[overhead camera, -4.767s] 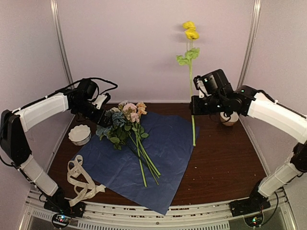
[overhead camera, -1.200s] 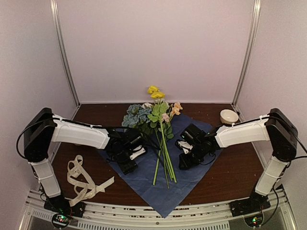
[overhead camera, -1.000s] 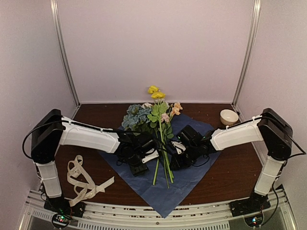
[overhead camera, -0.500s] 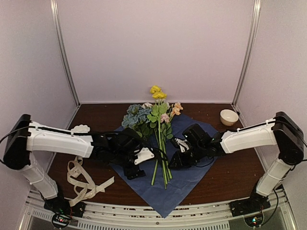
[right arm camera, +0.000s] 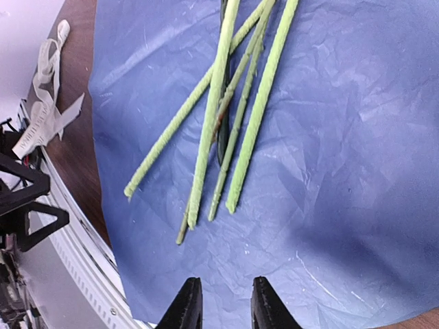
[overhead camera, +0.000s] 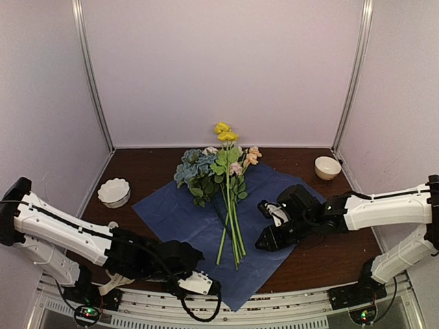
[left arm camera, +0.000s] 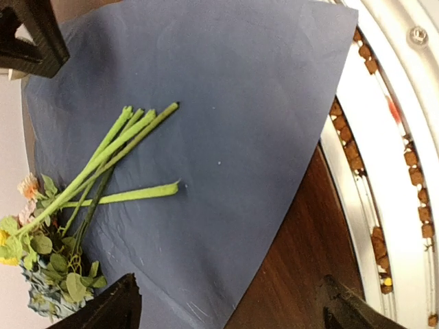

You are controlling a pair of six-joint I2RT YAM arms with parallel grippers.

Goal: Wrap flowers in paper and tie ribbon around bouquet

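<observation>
On the brown table [overhead camera: 329, 259], the paper [overhead camera: 178, 212] is being seen spread out, dark face up. Beside its near corner the left gripper [left arm camera: 226, 312] is being held wide open, with nothing in it. Further on, the right gripper [right arm camera: 224, 305] is being held only slightly open and empty over the paper, near the stem ends. The flowers [overhead camera: 223, 171] are being supported by the paper, blooms pointed toward the far wall.

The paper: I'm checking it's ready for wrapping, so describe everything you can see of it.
The paper is a large creased sheet, blue face up, looking thin and tissue-like. It lies flat and unfolded on the brown table, turned like a diamond with one corner pointing at the near rail. The flowers lie along its middle, stems resting on it, blooms reaching past its far edge.
</observation>
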